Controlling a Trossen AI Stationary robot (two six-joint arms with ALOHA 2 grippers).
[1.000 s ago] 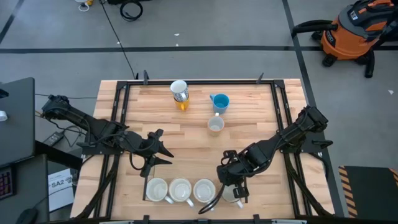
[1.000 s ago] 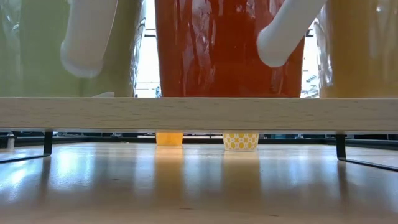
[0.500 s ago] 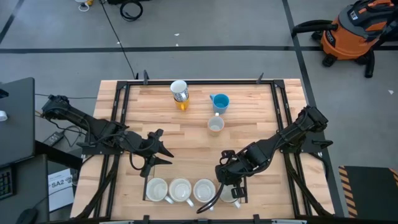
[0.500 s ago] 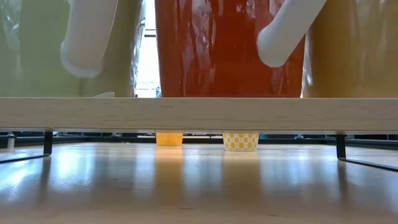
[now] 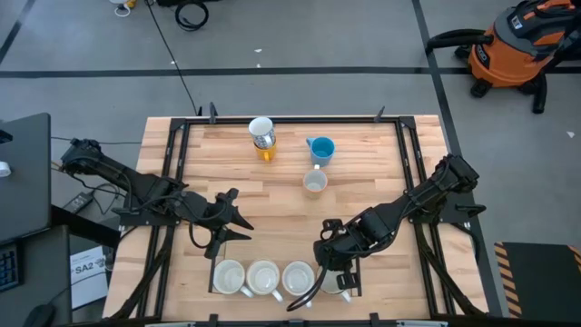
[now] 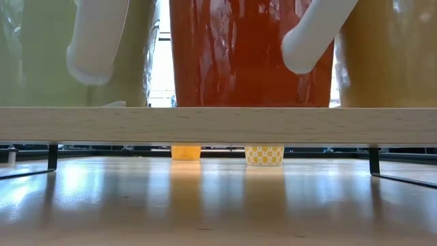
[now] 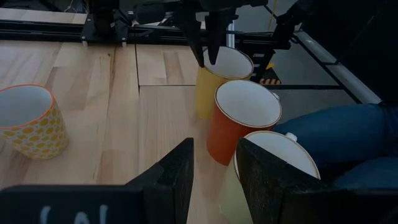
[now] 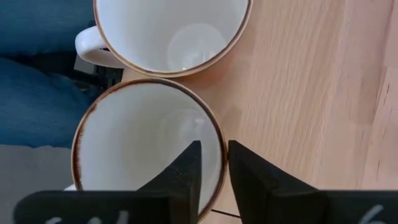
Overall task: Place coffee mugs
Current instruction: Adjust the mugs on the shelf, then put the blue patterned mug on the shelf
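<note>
A row of mugs stands along the table's near edge (image 5: 263,277). In the left wrist view they are pale green (image 7: 273,155), red-brown (image 7: 244,115) and yellow (image 7: 214,78). My right gripper (image 5: 333,272) comes down on the yellow mug (image 5: 339,283) at the row's right end and is part open. My left gripper (image 5: 231,222) is open over bare wood, left of centre. Farther back are a blue mug (image 5: 321,148), a yellow-patterned mug (image 5: 314,182) and a white patterned mug stacked on an orange-yellow one. My right gripper straddles the yellow mug's rim (image 8: 216,146), one finger inside the mug and one outside. The fingers (image 7: 206,40) come from above, pointing down. The mug stays upright beside the red-brown mug (image 8: 171,34). Its base is hidden, so whether it rests on the table does not show.
A black frame runs around the table (image 5: 182,145), and a wooden rail (image 6: 218,124) crosses the low view in front of the mugs. A person's blue trouser leg (image 7: 348,134) is just beyond the near edge. Bare wood lies in the table's middle (image 5: 281,213).
My right gripper has carried the yellow mug a little toward the table's left. In the low view, the bright gap between it and the red-brown mug has narrowed. The mug stays upright. My left arm has kept still.
</note>
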